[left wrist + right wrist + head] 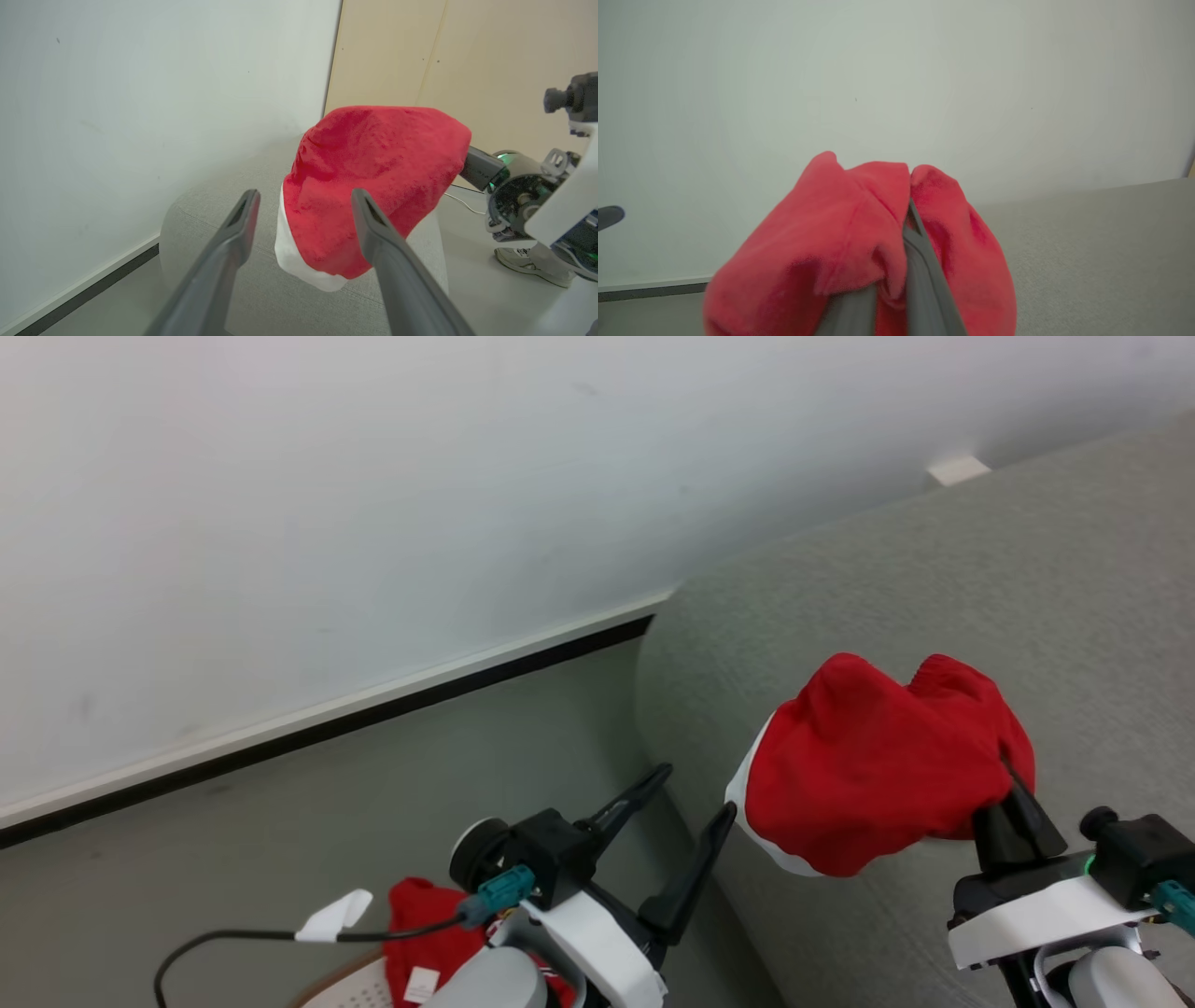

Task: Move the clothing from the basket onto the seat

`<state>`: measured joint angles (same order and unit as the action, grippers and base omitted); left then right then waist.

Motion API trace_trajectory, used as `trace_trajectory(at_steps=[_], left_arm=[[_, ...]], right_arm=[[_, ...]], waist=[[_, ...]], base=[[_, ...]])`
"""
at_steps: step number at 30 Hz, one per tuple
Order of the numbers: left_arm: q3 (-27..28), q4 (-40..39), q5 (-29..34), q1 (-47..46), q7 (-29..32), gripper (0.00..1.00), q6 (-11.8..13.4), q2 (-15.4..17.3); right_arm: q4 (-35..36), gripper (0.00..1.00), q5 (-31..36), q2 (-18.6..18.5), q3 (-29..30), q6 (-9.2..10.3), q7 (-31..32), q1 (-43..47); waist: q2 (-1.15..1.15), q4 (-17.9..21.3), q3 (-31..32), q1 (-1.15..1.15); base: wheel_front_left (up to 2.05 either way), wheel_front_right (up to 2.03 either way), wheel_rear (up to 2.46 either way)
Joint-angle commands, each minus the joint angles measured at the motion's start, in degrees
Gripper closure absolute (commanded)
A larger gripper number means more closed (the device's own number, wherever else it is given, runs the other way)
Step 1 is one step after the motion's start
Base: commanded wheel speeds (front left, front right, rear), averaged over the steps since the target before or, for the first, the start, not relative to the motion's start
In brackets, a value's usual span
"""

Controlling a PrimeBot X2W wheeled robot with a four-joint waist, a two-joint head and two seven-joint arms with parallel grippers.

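Head view: your right fingers (1022,817) pinch the soft, light red garment (868,765) bunched just over the seat (1027,597), left fingers (695,873) spread empty; it'll likely droop, so hold a gathered fold.

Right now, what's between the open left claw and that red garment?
Nothing: in the head view the left gripper nearly meets the red garment at its white trim, grey seat behind.
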<state>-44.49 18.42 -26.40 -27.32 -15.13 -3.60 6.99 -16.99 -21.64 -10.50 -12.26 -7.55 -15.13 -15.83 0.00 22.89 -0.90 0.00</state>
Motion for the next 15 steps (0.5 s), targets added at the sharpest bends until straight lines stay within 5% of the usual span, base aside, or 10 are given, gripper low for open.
trace_trajectory(at_steps=[1,15], left_arm=[[0.2,0.8,0.7,1.0,0.0,0.00,-0.4,0.4],[0.8,3.0,3.4,-1.1,0.0,0.00,-2.1,-1.1]], right_arm=[[0.5,1.00,-1.2,0.3,1.1,0.12,0.0,0.8],[0.6,1.00,-6.9,-4.7,3.7,0.12,0.0,-7.5]], waist=[[0.00,3.6,-1.2,0.00],[0.00,1.9,-6.4,0.00]], base=[[0.00,0.00,0.00],[0.00,0.00,0.00]])
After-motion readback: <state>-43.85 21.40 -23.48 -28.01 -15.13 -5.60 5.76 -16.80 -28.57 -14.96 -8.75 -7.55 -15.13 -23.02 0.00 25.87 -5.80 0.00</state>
